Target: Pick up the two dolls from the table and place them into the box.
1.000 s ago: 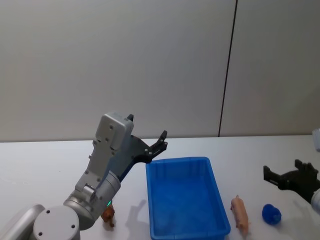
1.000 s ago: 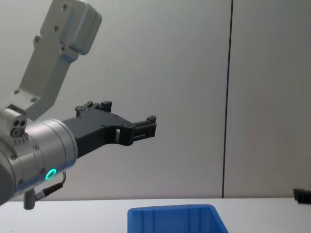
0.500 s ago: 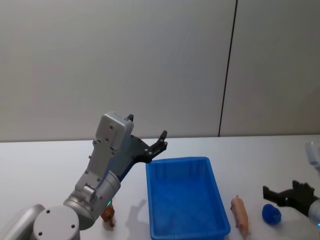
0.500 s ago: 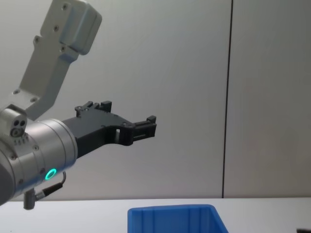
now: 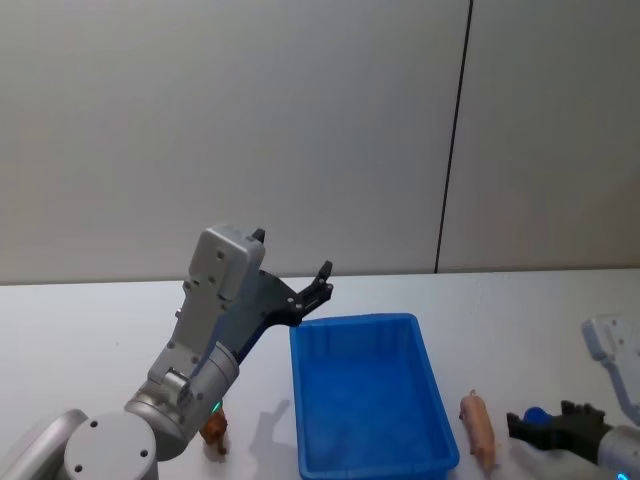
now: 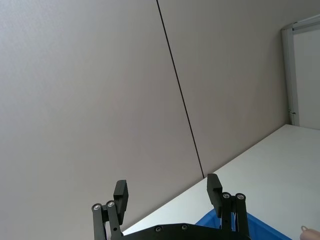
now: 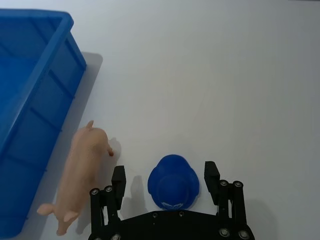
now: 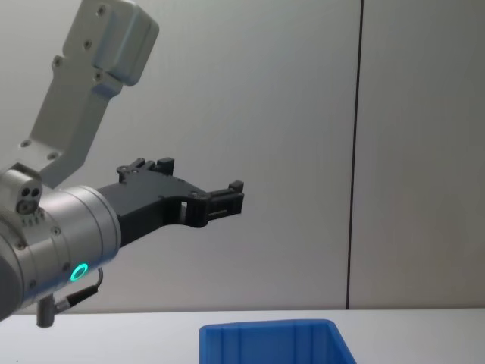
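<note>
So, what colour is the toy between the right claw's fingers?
Dark blue toy, clearest in the right wrist view.

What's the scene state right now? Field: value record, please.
table: white
box: blue, no doll inside
pig doll: pink, lying on table right of box
blue toy: right of pig, not gripped
brown figure: on table left of box
left gripper: open, raised beside box's far left corner
right gripper: open, low, fingers either side of blue toy
</note>
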